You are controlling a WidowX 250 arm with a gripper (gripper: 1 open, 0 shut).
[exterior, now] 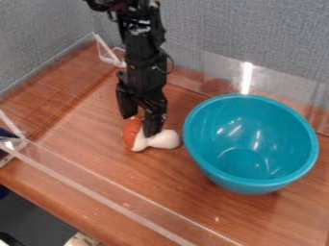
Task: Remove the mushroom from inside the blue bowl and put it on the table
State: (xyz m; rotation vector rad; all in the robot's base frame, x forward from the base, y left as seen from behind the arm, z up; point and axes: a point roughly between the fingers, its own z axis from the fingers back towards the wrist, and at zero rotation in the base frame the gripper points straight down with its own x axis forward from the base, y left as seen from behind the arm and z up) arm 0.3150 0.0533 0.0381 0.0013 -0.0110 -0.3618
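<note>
Mushroom [149, 138] lies on the table [77, 106] beside the blue bowl [251, 144], the open hand [140, 123] straddling it.

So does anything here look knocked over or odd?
Only the mushroom: it lies on its side on the table, left of the blue bowl, stem pointing toward the bowl. The open jaws of the gripper stand right over its cap. The bowl is upright and empty.
</note>
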